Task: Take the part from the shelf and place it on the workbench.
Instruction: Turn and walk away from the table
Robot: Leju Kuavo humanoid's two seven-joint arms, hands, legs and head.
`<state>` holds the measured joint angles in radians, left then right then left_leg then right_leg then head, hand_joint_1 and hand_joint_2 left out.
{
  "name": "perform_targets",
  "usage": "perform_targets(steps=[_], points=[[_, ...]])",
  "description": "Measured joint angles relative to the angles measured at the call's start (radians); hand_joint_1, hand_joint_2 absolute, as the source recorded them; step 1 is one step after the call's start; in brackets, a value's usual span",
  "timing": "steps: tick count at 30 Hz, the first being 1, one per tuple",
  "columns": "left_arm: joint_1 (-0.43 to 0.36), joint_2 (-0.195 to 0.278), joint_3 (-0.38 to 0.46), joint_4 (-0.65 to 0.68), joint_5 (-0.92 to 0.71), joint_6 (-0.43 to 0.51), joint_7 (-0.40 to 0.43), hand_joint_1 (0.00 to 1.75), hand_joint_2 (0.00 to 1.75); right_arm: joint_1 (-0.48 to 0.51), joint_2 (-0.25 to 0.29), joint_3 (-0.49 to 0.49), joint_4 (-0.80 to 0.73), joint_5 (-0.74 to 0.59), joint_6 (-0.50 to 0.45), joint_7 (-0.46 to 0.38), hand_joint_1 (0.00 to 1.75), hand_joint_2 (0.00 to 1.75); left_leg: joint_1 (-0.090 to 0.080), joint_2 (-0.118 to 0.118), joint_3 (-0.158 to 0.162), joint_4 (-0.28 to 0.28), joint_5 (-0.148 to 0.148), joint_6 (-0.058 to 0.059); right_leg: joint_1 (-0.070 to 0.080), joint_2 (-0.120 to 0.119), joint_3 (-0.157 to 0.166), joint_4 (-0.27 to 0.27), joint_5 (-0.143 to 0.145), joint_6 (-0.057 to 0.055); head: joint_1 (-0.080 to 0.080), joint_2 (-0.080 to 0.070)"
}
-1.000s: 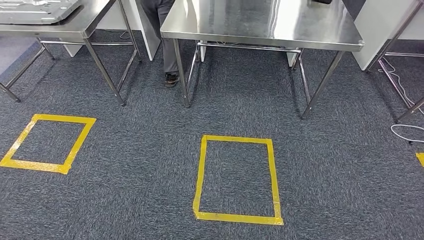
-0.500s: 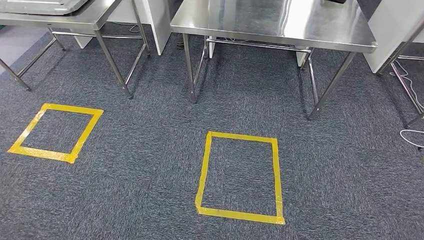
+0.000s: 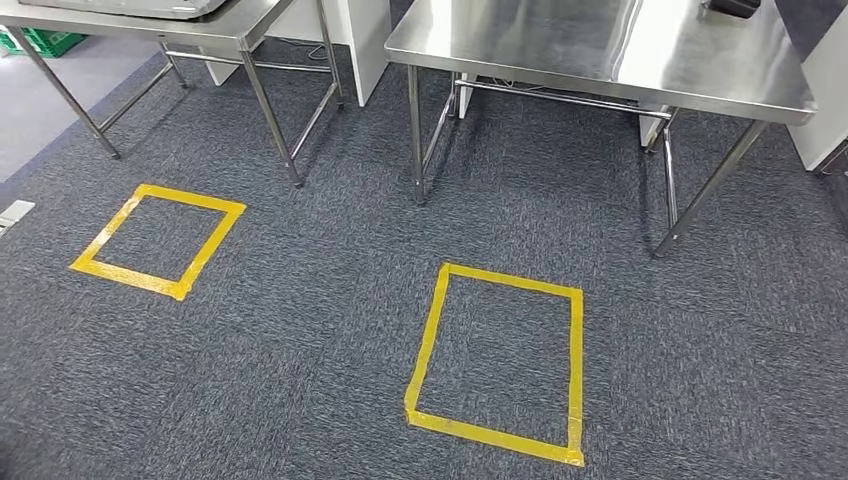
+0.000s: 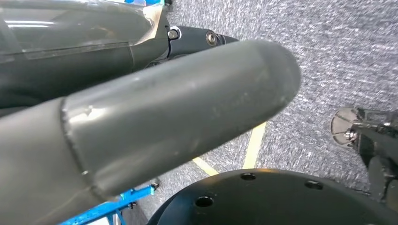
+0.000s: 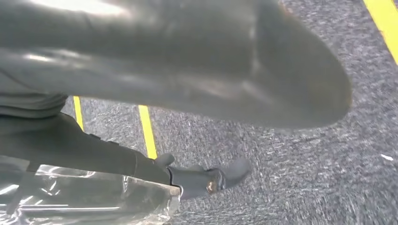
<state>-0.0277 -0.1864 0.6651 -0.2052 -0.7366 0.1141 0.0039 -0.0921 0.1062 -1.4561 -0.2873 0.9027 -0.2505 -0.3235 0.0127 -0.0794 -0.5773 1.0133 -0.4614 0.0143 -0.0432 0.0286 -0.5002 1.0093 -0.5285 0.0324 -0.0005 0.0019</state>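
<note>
Standing on grey carpet [image 3: 300, 350] at the far side of the head view are two steel benches: the left bench [image 3: 240, 20] and, just beside it, the right bench [image 3: 560, 40]. A flat grey metal piece [image 3: 130, 6] lies on the left bench, cut off by the far edge; whether it is the part cannot be told. A small dark object [image 3: 735, 6] sits at the far right of the right bench. A green crate [image 3: 40, 42] shows on the floor beyond the left bench. Two squares of yellow tape mark the carpet: the near square [image 3: 428, 340] in front of the right bench, and the left square [image 3: 210, 245] in front of the left bench, well apart from it. The left hand [image 4: 178, 108] hangs over the carpet, its thick grey thumb close to the camera and a dark finger [image 4: 197, 40] beyond it; whether it is spread or closed cannot be told. The right hand [image 5: 211, 70] also hangs above the carpet, with a dark finger [image 5: 206, 180] reaching out past crinkled clear plastic [image 5: 94, 197]; its state cannot be told either.
</note>
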Motion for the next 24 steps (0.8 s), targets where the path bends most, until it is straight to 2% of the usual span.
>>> perform_targets(steps=[1,2,4,5,6,7,8,10,11,12,14,15,16,17,18,19,20,21,22,23,24], points=[[0.001,0.0,0.0,0.0,-0.001,0.001,0.0,0.0,0.0,0.0,0.0,0.0,0.0,0.001,0.003,0.001,0.0,0.0,0.002,0.012,-0.011,0.021,-0.015,-0.004,-0.002,-0.009,0.001,-0.001,0.003,-0.007,-0.002,0.0],[0.0,0.0,0.0,0.0,-0.002,0.002,0.0,0.0,0.0,0.0,0.0,0.0,0.0,0.002,0.006,0.002,0.0,0.0,0.004,0.029,-0.032,0.064,-0.044,-0.007,-0.002,-0.02,0.0,-0.001,0.006,-0.014,-0.004,0.0],[-0.001,0.0,0.0,0.0,-0.002,0.003,0.0,0.0,0.0,0.002,-0.001,0.0,0.0,0.004,0.013,0.005,0.0,0.0,0.005,0.06,-0.094,0.194,-0.113,-0.013,0.004,-0.042,-0.003,-0.001,0.008,-0.02,-0.007,0.0],[-0.002,0.0,0.0,0.0,-0.002,0.004,0.0,0.0,0.0,0.002,-0.001,0.0,0.0,0.005,0.016,0.007,0.0,0.0,0.006,0.066,-0.121,0.252,-0.135,-0.015,0.007,-0.055,-0.005,-0.001,0.008,-0.021,-0.007,0.0],[-0.001,0.0,0.001,0.0,-0.002,0.004,0.0,0.0,0.0,0.002,-0.001,0.0,0.0,0.005,0.019,0.009,0.0,0.0,0.007,0.069,-0.133,0.28,-0.137,-0.015,0.01,-0.066,-0.006,0.0,0.008,-0.021,-0.008,0.0],[-0.001,0.0,0.001,0.0,-0.002,0.004,0.0,0.0,0.0,0.001,-0.001,0.0,0.0,0.004,0.02,0.011,0.0,0.0,0.007,0.072,-0.126,0.269,-0.121,-0.013,0.011,-0.077,-0.006,0.0,0.007,-0.021,-0.007,0.0],[0.0,0.0,0.001,0.0,-0.003,0.004,0.001,0.0,0.0,-0.001,0.0,0.001,0.0,0.004,0.021,0.012,0.0,0.0,0.006,0.078,-0.099,0.22,-0.091,-0.009,0.012,-0.086,-0.004,-0.001,0.007,-0.022,-0.008,0.0],[-0.003,0.001,0.002,0.0,-0.004,0.004,0.0,0.0,0.0,-0.004,0.002,0.001,0.0,0.002,0.022,0.013,0.0,0.0,0.0,0.118,-0.026,0.083,-0.035,0.004,0.017,-0.102,-0.002,-0.001,0.005,-0.021,-0.007,0.0],[-0.004,0.002,0.002,0.0,-0.004,0.004,0.0,0.0,0.0,-0.005,0.004,0.001,0.0,0.001,0.023,0.013,0.0,0.0,-0.005,0.135,-0.003,0.036,-0.021,0.01,0.02,-0.108,-0.001,-0.001,0.004,-0.019,-0.007,0.0],[-0.006,0.002,0.003,0.0,-0.004,0.004,0.0,0.0,0.0,-0.006,0.006,0.002,0.0,0.001,0.024,0.013,0.0,0.0,-0.011,0.146,0.007,0.012,-0.017,0.014,0.023,-0.115,-0.002,-0.001,0.002,-0.016,-0.007,0.0],[-0.007,0.003,0.005,0.0,-0.004,0.004,0.0,0.0,0.0,-0.007,0.009,0.003,0.0,0.0,0.025,0.014,0.0,0.0,-0.017,0.13,0.005,0.003,-0.015,0.021,0.026,-0.132,0.003,-0.008,0.003,-0.006,-0.007,0.0],[-0.007,0.003,0.006,0.0,-0.004,0.004,0.0,0.0,0.0,-0.007,0.01,0.004,0.0,0.0,0.025,0.014,0.0,0.0,-0.016,0.121,0.009,-0.006,-0.009,0.026,0.026,-0.128,0.003,-0.007,0.0,-0.001,-0.006,0.0],[-0.006,0.003,0.006,0.0,-0.004,0.004,0.0,0.0,0.0,-0.007,0.011,0.005,0.0,0.0,0.025,0.015,0.0,0.0,-0.014,0.112,0.014,-0.017,-0.001,0.034,0.026,-0.112,0.0,0.005,-0.01,0.002,-0.006,0.0],[-0.007,0.004,0.007,0.0,-0.004,0.004,0.0,0.0,0.0,-0.007,0.012,0.006,0.0,0.001,0.026,0.016,0.0,0.0,-0.012,0.102,0.018,-0.028,0.006,0.041,0.026,-0.089,-0.015,0.04,-0.031,0.0,-0.004,0.0],[-0.007,0.004,0.007,0.0,-0.004,0.004,0.0,0.0,0.0,-0.005,0.012,0.006,0.0,0.003,0.028,0.019,0.0,0.0,-0.01,0.092,0.019,-0.033,0.011,0.046,0.025,-0.063,-0.041,0.095,-0.059,-0.006,-0.003,0.0],[-0.008,0.004,0.008,0.0,-0.004,0.005,-0.002,0.0,0.0,-0.003,0.013,0.007,0.0,0.004,0.031,0.024,0.0,0.0,-0.01,0.081,0.018,-0.035,0.013,0.049,0.024,-0.046,-0.074,0.163,-0.089,-0.011,-0.002,0.0],[-0.008,0.003,0.008,0.0,-0.005,0.008,-0.004,0.0,0.0,-0.001,0.013,0.007,0.0,0.006,0.035,0.029,0.0,0.0,-0.011,0.068,0.017,-0.035,0.014,0.05,0.024,-0.039,-0.106,0.228,-0.112,-0.013,-0.001,0.0],[-0.006,0.003,0.008,0.0,-0.005,0.01,-0.008,0.0,0.0,0.001,0.013,0.008,0.0,0.008,0.038,0.034,0.0,0.0,-0.011,0.055,0.017,-0.034,0.014,0.05,0.023,-0.036,-0.126,0.264,-0.12,-0.009,0.0,0.0],[-0.004,0.002,0.009,0.0,-0.006,0.013,-0.012,0.0,0.0,0.003,0.013,0.009,0.0,0.009,0.041,0.038,0.0,0.0,-0.012,0.042,0.017,-0.034,0.014,0.05,0.023,-0.034,-0.13,0.266,-0.111,-0.001,0.0,0.0],[-0.003,0.0,0.009,0.0,-0.006,0.016,-0.016,0.0,0.0,0.004,0.013,0.01,0.0,0.01,0.044,0.04,0.0,0.0,-0.012,0.029,0.018,-0.032,0.014,0.049,0.023,-0.031,-0.113,0.227,-0.087,0.009,0.0,0.0],[-0.002,-0.001,0.009,0.0,-0.006,0.017,-0.02,0.0,0.0,0.006,0.013,0.01,0.0,0.011,0.046,0.041,0.0,0.0,-0.011,0.016,0.019,-0.029,0.013,0.047,0.022,-0.021,-0.083,0.159,-0.054,0.019,0.0,0.0]])
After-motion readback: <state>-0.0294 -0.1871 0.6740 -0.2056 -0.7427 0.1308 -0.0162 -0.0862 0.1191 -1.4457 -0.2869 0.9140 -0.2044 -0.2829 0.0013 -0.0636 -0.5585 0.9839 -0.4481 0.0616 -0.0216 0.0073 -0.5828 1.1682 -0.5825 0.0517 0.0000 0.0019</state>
